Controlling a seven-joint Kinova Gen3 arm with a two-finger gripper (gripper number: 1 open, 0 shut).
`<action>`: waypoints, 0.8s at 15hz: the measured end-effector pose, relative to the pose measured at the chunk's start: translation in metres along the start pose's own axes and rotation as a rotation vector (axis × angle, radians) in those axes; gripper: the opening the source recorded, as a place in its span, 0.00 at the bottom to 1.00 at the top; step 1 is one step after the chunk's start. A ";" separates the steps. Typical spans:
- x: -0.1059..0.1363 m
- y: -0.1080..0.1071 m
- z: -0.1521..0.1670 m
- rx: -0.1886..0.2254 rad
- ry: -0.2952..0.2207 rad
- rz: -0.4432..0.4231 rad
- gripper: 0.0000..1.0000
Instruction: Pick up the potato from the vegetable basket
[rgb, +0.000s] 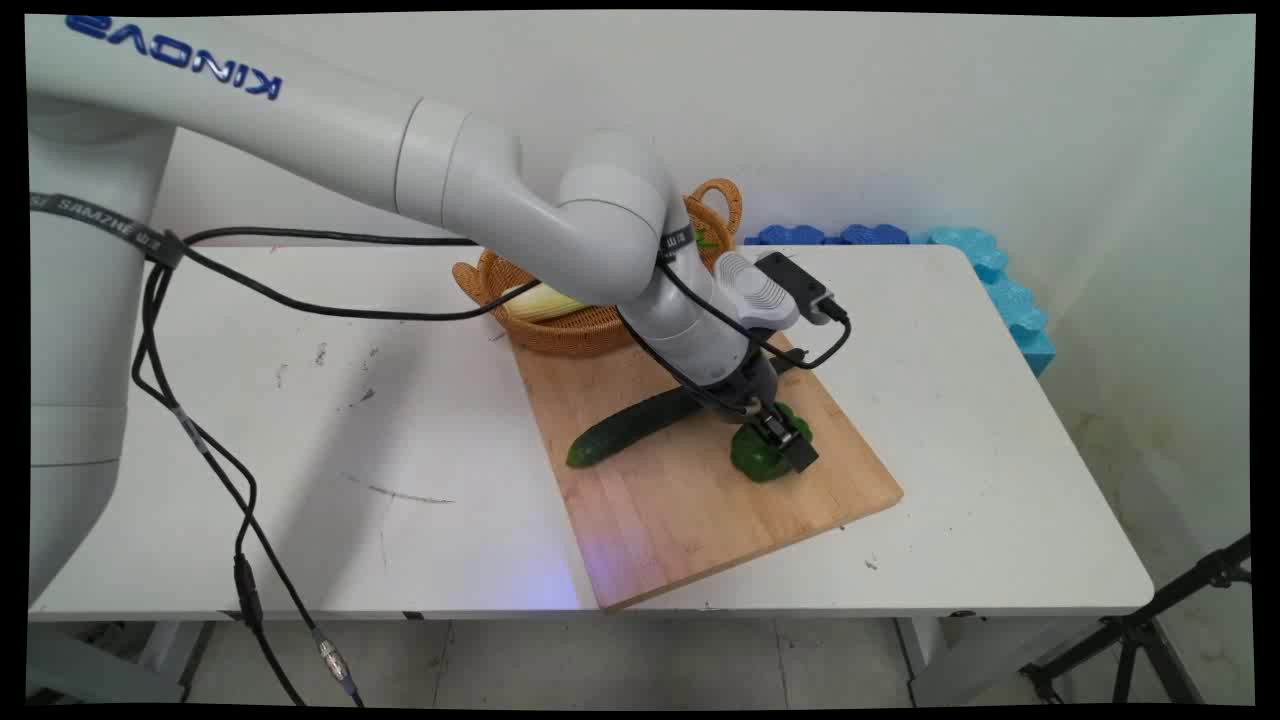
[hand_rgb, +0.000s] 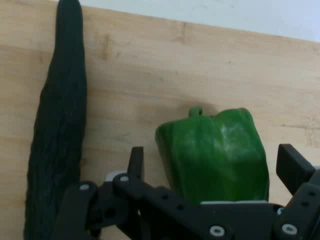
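Open jaws astride green pepper (hand_rgb: 215, 155)

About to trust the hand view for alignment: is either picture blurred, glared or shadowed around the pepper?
Hand view: sharp, with the green pepper between the open gripper's fingers and a soft sheen on its skin. Main view: the gripper covers part of the pepper, and the cutting board shows no harsh glare.

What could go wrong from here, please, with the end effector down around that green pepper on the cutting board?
1. The end effector straddles the green pepper with its fingers open and apart from it; the rounded, glossy pepper might slip or roll as they close.
2. The cucumber lies close beside one finger, so a sideways move could nudge it across the cutting board.
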 end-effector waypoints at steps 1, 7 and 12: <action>0.001 0.000 0.001 -0.002 0.003 0.001 1.00; 0.021 -0.011 -0.019 -0.011 0.049 -0.006 1.00; 0.044 -0.041 -0.061 0.010 0.083 -0.032 1.00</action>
